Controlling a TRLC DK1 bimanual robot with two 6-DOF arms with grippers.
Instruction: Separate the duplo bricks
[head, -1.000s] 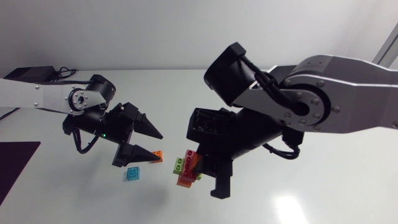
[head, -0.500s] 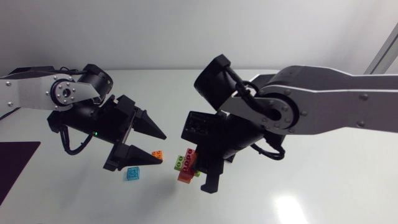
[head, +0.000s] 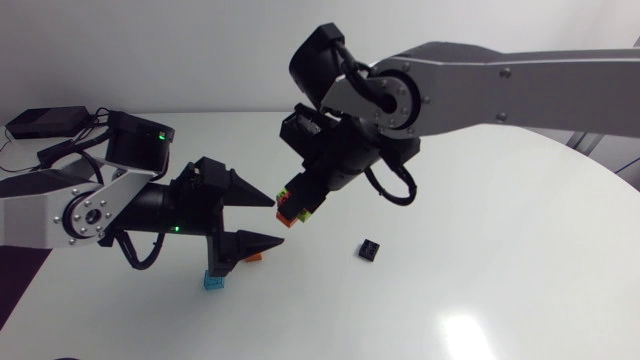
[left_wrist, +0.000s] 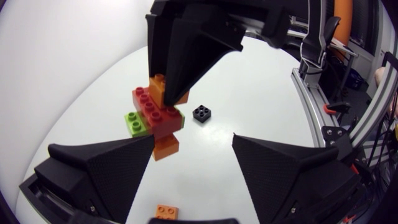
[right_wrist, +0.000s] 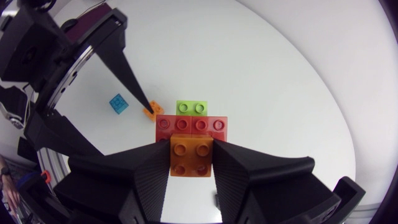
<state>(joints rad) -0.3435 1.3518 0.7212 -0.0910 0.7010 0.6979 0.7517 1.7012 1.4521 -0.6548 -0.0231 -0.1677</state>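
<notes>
Clamped in right gripper (right_wrist: 191, 152): brick stack (right_wrist: 191, 124), its orange base half hidden between the fingers. Spread wide, left gripper (left_wrist: 193, 139), partly masking blue brick (head: 213, 284) and loose orange brick (head: 255, 258) on the near left.

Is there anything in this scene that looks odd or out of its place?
Nothing is spilled or broken. Only the joined cluster of orange, red and green plastic bricks looks uneven: its green brick juts out sideways while the right claw holds it.

The head view looks down on the tabletop (head: 520, 270) from above. Both wrist views face the brick stack (left_wrist: 157, 118) closely, from opposite sides; all three share it.
</notes>
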